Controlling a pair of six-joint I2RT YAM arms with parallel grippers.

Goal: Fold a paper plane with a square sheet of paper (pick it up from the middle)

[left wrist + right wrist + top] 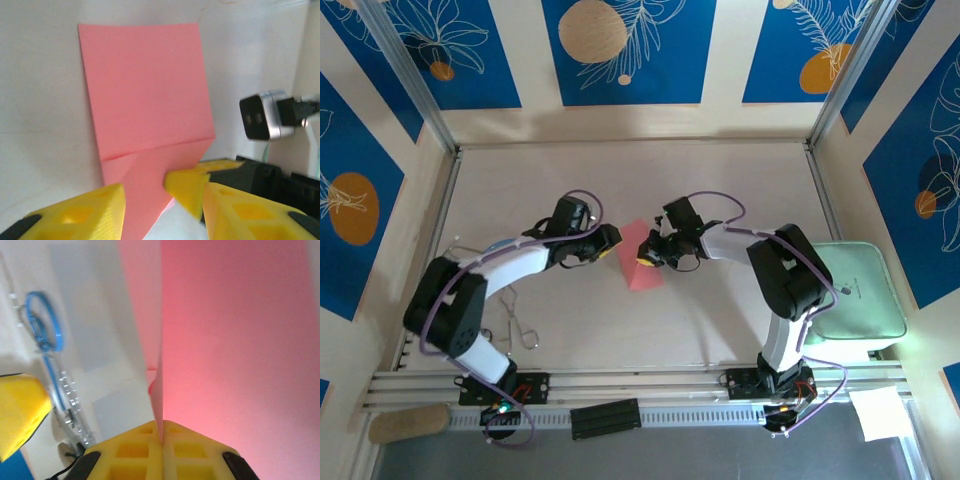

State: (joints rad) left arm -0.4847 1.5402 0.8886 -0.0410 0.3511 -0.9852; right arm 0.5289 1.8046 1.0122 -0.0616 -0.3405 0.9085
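The pink-red sheet of paper [642, 258] is laid near the middle of the desk [720, 320], thin, flat-coloured and partly folded. In the left wrist view [150, 90] a straight crease is seen across it, beyond which the sheet is narrowed into a triangular point. One thin edge is pinched between the closed yellow fingers [190, 450] of the right gripper [162, 432].
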